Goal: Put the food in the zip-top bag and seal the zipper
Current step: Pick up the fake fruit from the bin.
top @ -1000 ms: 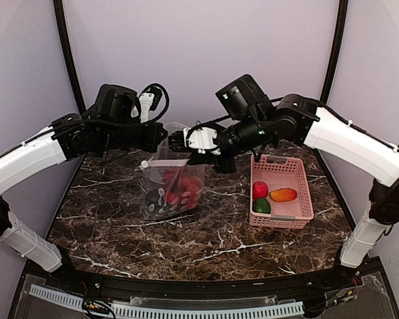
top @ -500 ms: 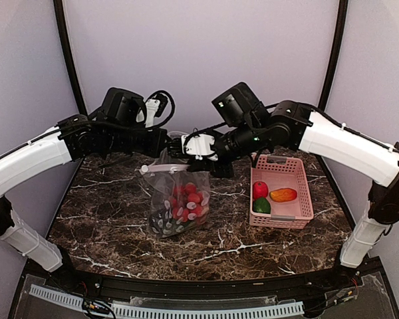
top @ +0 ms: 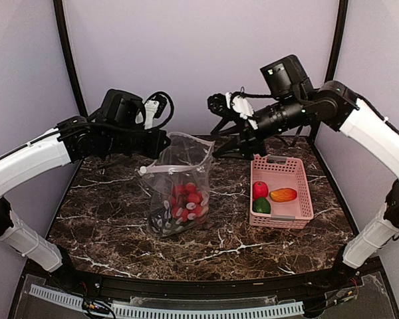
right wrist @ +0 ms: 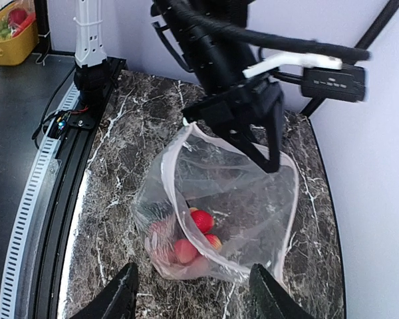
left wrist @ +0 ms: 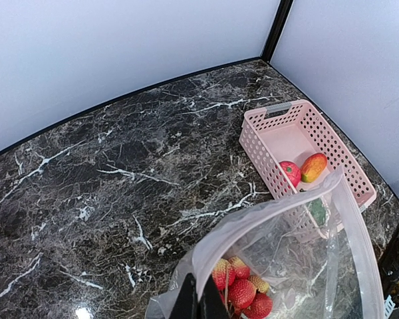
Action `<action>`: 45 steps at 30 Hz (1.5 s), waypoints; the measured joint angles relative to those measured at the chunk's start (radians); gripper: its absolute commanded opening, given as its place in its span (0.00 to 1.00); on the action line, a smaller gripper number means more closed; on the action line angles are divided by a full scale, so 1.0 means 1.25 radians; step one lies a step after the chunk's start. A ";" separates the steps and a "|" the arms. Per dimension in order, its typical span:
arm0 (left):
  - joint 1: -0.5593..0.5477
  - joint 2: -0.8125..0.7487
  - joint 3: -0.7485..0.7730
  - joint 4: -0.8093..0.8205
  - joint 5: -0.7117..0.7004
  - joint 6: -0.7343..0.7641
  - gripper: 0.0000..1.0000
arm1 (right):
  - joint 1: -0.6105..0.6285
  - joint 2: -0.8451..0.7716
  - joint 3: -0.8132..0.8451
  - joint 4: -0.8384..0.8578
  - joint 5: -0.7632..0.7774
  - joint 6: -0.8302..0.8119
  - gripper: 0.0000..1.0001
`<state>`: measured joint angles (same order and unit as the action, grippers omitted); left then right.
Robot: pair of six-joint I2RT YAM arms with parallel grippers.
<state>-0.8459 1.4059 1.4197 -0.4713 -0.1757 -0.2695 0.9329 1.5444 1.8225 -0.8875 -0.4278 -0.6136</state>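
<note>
The clear zip-top bag [top: 179, 189] stands on the marble table with its mouth gaping. Red strawberries [left wrist: 243, 292] and a dark piece lie at its bottom. My left gripper [top: 161, 143] is shut on the bag's rim by the whitish zipper [top: 169, 168]; its black fingertips [left wrist: 199, 302] pinch the plastic. My right gripper [top: 218, 109] hangs open above and to the right of the bag, touching nothing; from the right wrist its gripper [right wrist: 196, 296] looks down into the bag [right wrist: 219, 206]. A red piece [top: 260, 189], an orange piece [top: 283, 195] and a green piece [top: 262, 206] lie in the basket.
The pink slotted basket [top: 299, 176] sits right of the bag, close to the table's right edge. Purple walls close in the back and both sides. In the right wrist view the left arm [right wrist: 246, 119] reaches over the bag's far rim.
My right gripper has opened, let go of the bag's rim and risen up to the right. The bag has shifted slightly right and its mouth has spread open. The left grip is unchanged.
</note>
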 measured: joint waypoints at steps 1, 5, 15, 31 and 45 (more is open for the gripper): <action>0.000 -0.002 -0.003 0.002 0.000 0.000 0.01 | -0.018 -0.017 -0.002 -0.002 -0.008 0.005 0.54; 0.000 -0.013 -0.019 0.006 -0.001 0.000 0.01 | -0.089 -0.082 -0.043 -0.003 -0.045 0.025 0.55; 0.000 -0.016 -0.024 0.008 -0.005 0.001 0.01 | -0.277 -0.139 -0.241 0.005 -0.131 0.063 0.55; 0.000 0.005 -0.023 0.007 -0.003 0.013 0.01 | -0.457 -0.147 -0.356 -0.032 -0.041 -0.038 0.47; 0.000 0.022 -0.022 0.009 0.004 0.021 0.01 | -0.571 -0.034 -0.456 -0.038 0.023 -0.179 0.45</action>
<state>-0.8459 1.4330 1.3918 -0.4606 -0.1707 -0.2428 0.2188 1.5013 1.2522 -0.9344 -0.3992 -0.8368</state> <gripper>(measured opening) 0.008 0.452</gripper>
